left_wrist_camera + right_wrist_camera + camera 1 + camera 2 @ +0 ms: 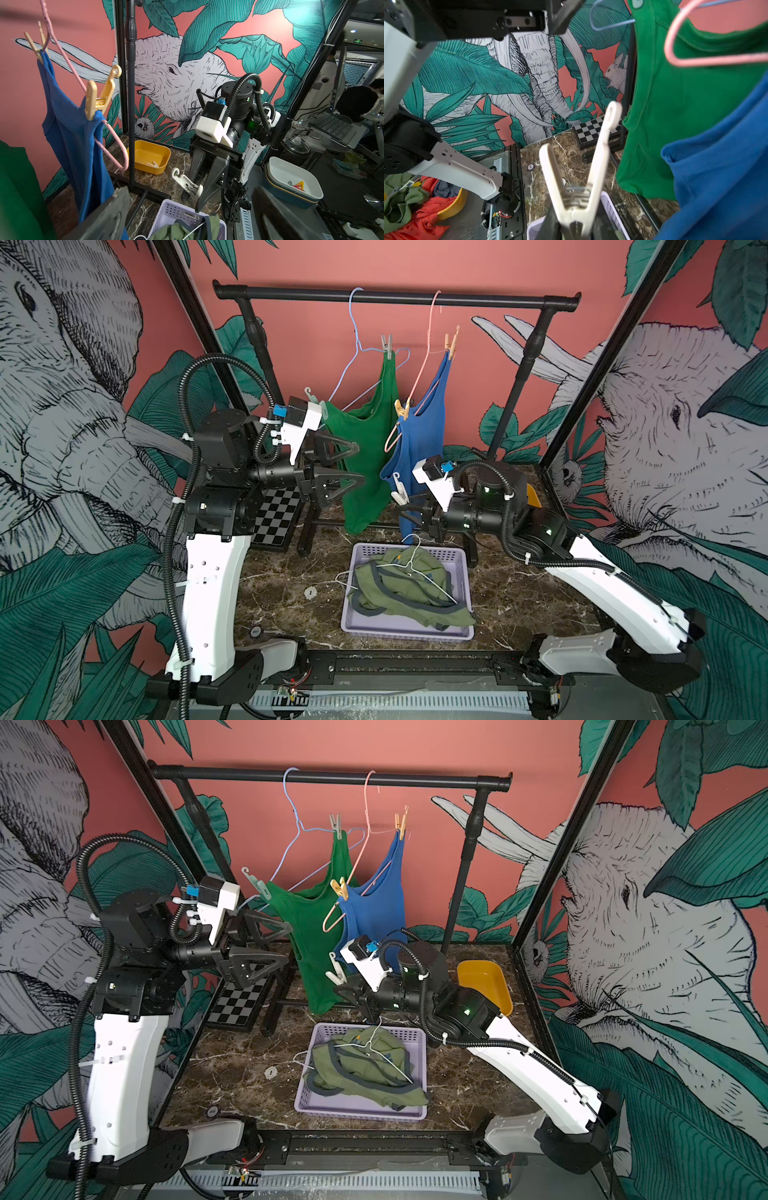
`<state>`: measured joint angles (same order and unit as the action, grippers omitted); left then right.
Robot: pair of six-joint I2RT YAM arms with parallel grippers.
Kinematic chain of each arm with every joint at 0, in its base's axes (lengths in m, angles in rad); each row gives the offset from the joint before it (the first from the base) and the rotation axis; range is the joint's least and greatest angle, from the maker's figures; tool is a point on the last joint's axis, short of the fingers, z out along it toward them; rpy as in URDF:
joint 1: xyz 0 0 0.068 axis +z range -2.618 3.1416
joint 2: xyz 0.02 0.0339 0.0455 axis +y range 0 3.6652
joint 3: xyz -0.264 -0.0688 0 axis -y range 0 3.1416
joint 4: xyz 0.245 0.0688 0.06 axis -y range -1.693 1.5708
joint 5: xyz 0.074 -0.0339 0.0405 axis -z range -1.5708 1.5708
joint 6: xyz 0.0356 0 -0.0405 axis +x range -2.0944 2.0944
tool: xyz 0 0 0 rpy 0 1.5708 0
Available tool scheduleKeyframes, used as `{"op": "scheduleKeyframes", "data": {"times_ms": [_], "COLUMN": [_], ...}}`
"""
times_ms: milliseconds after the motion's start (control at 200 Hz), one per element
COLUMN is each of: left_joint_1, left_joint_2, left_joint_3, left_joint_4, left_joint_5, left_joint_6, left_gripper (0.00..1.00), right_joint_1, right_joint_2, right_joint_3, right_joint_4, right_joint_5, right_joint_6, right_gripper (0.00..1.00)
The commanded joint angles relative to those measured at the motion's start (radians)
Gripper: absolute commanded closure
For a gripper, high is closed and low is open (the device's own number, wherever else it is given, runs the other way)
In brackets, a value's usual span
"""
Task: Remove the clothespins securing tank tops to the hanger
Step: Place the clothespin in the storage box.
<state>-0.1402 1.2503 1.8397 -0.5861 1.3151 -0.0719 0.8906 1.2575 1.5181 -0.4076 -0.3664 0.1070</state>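
A green tank top [365,448] hangs from a blue hanger [355,335], with a grey clothespin [387,346] at the top and a mint clothespin [312,397] at its left shoulder. Beside it a blue tank top [424,435] hangs on a pink hanger [432,323], pinned by two yellow-orange clothespins [452,344] [404,408]. My left gripper [360,462] is open and empty just left of the green top. My right gripper [576,226] is shut on a white clothespin [583,176] in front of the blue top's lower part. An olive tank top [407,589] lies in the basket.
The lavender basket [461,568] sits mid-table with a white hanger on the olive top. A yellow bin [486,977] at the back right holds a white clothespin [153,164]. A checkerboard [276,518] lies behind my left arm. The black rail [395,296] spans the back.
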Motion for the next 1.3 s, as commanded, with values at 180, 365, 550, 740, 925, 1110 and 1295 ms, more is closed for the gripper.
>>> {"op": "scheduleKeyframes", "data": {"times_ms": [180, 365, 550, 740, 925, 1110, 1295], "left_joint_1": [0.006, 0.004, 0.005, 0.004, 0.002, 0.001, -0.001], "left_joint_2": [-0.003, 0.010, 0.009, 0.006, 0.000, -0.007, -0.014], "left_joint_3": [0.027, 0.013, -0.003, -0.032, -0.077, -0.108, -0.139], "left_joint_4": [-0.030, -0.021, -0.009, 0.005, 0.033, 0.048, 0.049], "left_joint_5": [0.025, 0.016, 0.031, 0.044, 0.057, 0.062, 0.068], "left_joint_6": [0.030, 0.020, 0.014, 0.010, -0.001, 0.002, 0.009], "left_gripper": [0.06, 0.06, 0.06, 0.06, 0.06, 0.06, 0.06], "right_joint_1": [-0.088, -0.236, -0.387, -0.615, -0.840, -1.001, -1.062], "right_joint_2": [-0.233, -0.370, -0.433, -0.390, -0.283, -0.123, 0.102], "right_joint_3": [-0.242, -0.393, -0.517, -0.637, -0.714, -0.736, -0.636], "right_joint_4": [0.042, 0.044, 0.030, 0.075, 0.193, 0.308, 0.317], "right_joint_5": [0.110, 0.119, 0.157, 0.106, 0.045, 0.096, 0.058], "right_joint_6": [0.073, 0.138, 0.155, 0.214, 0.289, 0.351, 0.371], "right_gripper": [1.00, 1.00, 1.00, 1.00, 1.00, 1.00, 1.00]}}
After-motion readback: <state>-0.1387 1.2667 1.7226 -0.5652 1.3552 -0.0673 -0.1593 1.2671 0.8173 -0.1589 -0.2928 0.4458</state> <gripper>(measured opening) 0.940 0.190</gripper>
